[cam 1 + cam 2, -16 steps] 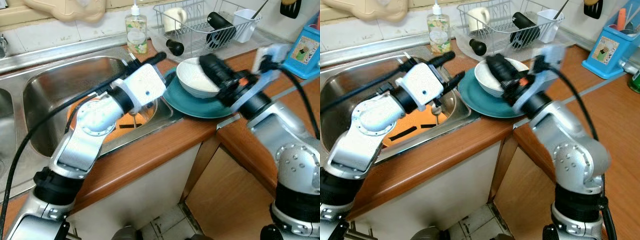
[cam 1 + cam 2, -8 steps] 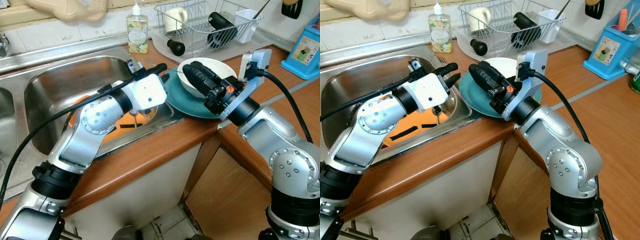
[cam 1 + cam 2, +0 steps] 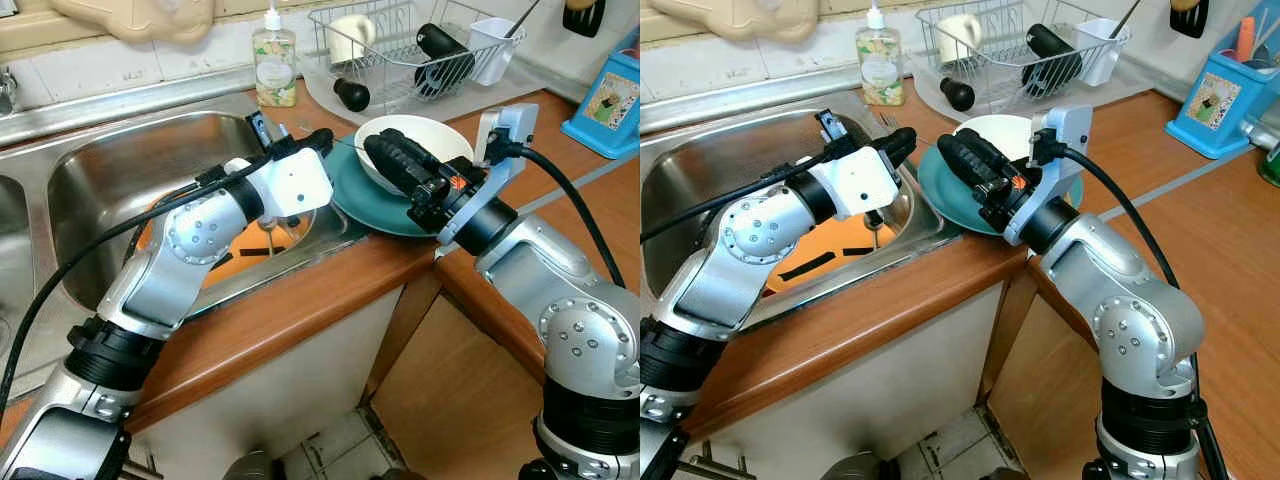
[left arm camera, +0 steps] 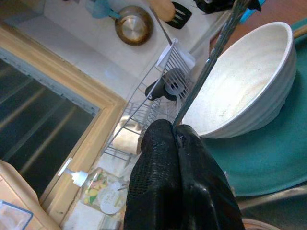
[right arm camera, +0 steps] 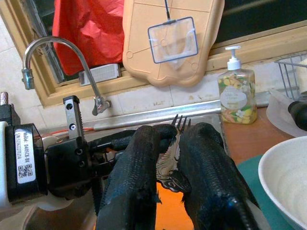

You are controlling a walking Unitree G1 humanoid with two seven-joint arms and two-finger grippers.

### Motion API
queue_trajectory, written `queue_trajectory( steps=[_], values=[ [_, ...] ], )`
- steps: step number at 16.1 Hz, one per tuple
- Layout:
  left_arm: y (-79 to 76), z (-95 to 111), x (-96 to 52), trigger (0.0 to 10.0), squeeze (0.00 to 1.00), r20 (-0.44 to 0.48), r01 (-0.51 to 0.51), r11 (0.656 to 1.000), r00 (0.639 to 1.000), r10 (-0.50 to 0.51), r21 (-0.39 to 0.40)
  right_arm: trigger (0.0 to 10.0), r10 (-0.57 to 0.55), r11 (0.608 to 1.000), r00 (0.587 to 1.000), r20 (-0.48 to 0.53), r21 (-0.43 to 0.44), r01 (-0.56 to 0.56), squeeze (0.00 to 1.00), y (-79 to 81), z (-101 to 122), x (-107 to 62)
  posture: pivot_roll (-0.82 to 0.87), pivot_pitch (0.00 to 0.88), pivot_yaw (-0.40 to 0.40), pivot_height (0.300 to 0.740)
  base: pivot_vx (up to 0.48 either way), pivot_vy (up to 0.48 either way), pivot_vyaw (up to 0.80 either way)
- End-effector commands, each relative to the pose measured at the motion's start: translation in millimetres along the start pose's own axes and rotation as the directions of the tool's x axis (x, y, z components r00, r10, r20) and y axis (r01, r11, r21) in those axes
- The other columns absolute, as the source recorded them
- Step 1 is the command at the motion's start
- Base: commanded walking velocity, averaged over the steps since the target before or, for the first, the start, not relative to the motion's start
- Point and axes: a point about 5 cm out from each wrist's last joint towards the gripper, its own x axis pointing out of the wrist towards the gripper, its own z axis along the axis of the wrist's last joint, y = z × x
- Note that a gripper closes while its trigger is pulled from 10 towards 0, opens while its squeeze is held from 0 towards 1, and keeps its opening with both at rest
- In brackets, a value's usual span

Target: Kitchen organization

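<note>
From the left eye view I see my left gripper point(image 3: 322, 140) over the sink's right edge, its fingers pressed together on a thin metal fork point(image 3: 345, 147) that runs toward the white bowl point(image 3: 425, 150). The bowl sits on a teal plate point(image 3: 370, 200) on the wooden counter point(image 3: 300, 300), just beside the steel sink point(image 3: 110, 180). My right gripper point(image 3: 385, 155) lies across the bowl's near rim, pointing toward the left gripper. Inside the sink lies something orange point(image 3: 250, 255). Behind are a soap bottle point(image 3: 272, 65) and a wire dish rack point(image 3: 400, 50).

The right eye view gives the same layout: the right gripper point(image 3: 960, 155) over the near part of the plate point(image 3: 940, 185), the left gripper point(image 3: 898, 145) just beside it, a blue holder point(image 3: 1210, 100) far to the right.

In the left wrist view my fingers point(image 4: 163, 191) are shut tight on the fork's handle point(image 4: 201, 81), which passes in front of the bowl point(image 4: 244, 91), whose base rests on the plate point(image 4: 268, 158).

In the right wrist view my 2 fingers point(image 5: 139, 177) stand slightly apart with the fork's tines point(image 5: 180, 123) showing between them; I cannot tell whether they touch it. The left gripper's body point(image 5: 62, 160) sits close ahead, the faucet point(image 5: 53, 52) and the soap bottle point(image 5: 234, 96) beyond.
</note>
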Motion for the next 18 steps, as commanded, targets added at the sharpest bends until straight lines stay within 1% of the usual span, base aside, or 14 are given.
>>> queue_trajectory(
  steps=[1,2,4,5,8,10,11,12,13,15,16,17,18],
  values=[
    [0.4,1.6,1.1,10.0,1.0,0.014,0.016,1.0,1.0,-0.016,-0.018,0.0,0.062,0.998,0.998,-0.02,-0.003,-0.062,0.0,11.7,-2.8,1.9,-0.06,0.033,0.01,0.74,0.0,0.0,0.0],
    [-1.9,1.1,0.3,10.0,1.0,0.009,0.036,0.999,0.999,-0.037,0.008,0.0,0.058,0.998,0.998,-0.029,-0.007,-0.058,0.0,11.0,-4.1,1.8,-0.06,0.031,0.009,0.74,0.0,0.0,0.0],
    [-3.3,-0.9,-0.5,10.0,1.0,-0.004,0.046,0.998,0.999,-0.046,0.043,0.0,0.057,0.998,0.998,-0.033,-0.009,-0.057,0.0,10.7,-4.6,1.8,-0.06,0.03,0.008,0.74,0.0,0.0,0.0],
    [-4.8,-2.2,-1.3,10.0,0.0,-0.009,0.059,0.996,0.998,-0.058,0.061,0.0,0.058,0.998,0.998,-0.035,-0.011,-0.058,0.0,10.8,-4.9,1.7,-0.06,0.026,0.007,0.74,0.0,0.0,0.0],
    [-5.9,-4.5,-2.0,10.0,0.0,-0.02,0.066,0.995,0.998,-0.064,0.077,0.0,0.069,0.998,0.997,-0.041,-0.013,-0.069,0.0,11.8,-5.2,1.7,-0.06,0.023,0.007,0.74,0.0,0.0,0.0],
    [-7.2,-6.8,-0.1,10.0,0.0,-0.028,0.09,0.99,0.996,-0.088,0.105,0.0,0.084,0.996,0.995,-0.054,-0.022,-0.085,0.0,13.9,-6.4,1.8,-0.06,0.017,0.008,0.74,0.0,0.0,0.0],
    [-7.2,-7.2,0.2,10.0,0.0,-0.028,0.098,0.99,0.995,-0.096,0.103,0.0,0.082,0.996,0.995,-0.054,-0.023,-0.083,0.0,13.7,-6.4,1.7,-0.06,0.017,0.008,0.74,0.0,0.0,0.0],
    [-7.8,-7.3,0.3,3.5,0.0,-0.025,0.112,0.989,0.994,-0.11,0.1,0.0,0.079,0.996,0.995,-0.055,-0.026,-0.081,0.0,13.5,-6.4,1.5,-0.06,0.016,0.009,0.74,0.0,0.0,0.0],
    [-8.2,-7.2,0.1,0.0,0.0,-0.021,0.118,0.988,0.993,-0.117,0.096,0.0,0.075,0.997,0.996,-0.056,-0.028,-0.077,0.0,13.2,-6.6,1.4,-0.06,0.016,0.008,0.74,0.0,0.0,0.0],
    [-8.9,-6.3,-1.0,0.0,0.0,-0.011,0.131,0.989,0.991,-0.131,0.073,0.0,0.063,0.997,0.996,-0.059,-0.033,-0.065,0.0,11.8,-7.1,1.4,-0.06,0.02,0.007,0.74,0.0,0.0,0.0],
    [-8.8,-6.0,-1.1,0.0,0.0,-0.008,0.133,0.988,0.991,-0.132,0.078,0.0,0.057,0.998,0.997,-0.061,-0.036,-0.059,0.0,11.2,-7.4,1.5,-0.06,0.02,0.007,0.74,0.0,0.0,0.0],
    [-8.8,-6.5,-1.4,0.0,0.0,-0.008,0.136,0.987,0.991,-0.136,0.088,7.7,0.047,0.998,0.997,-0.065,-0.042,-0.05,0.0,10.2,-7.8,1.9,-0.05,0.025,0.006,0.74,0.0,0.0,0.0],
    [-8.6,-8.4,-2.0,0.0,0.0,-0.018,0.138,0.986,0.99,-0.137,0.097,10.0,0.038,0.998,0.997,-0.068,-0.05,-0.042,0.0,9.2,-8.0,2.5,-0.06,0.027,0.006,0.74,0.0,0.0,0.0]
  ],
)
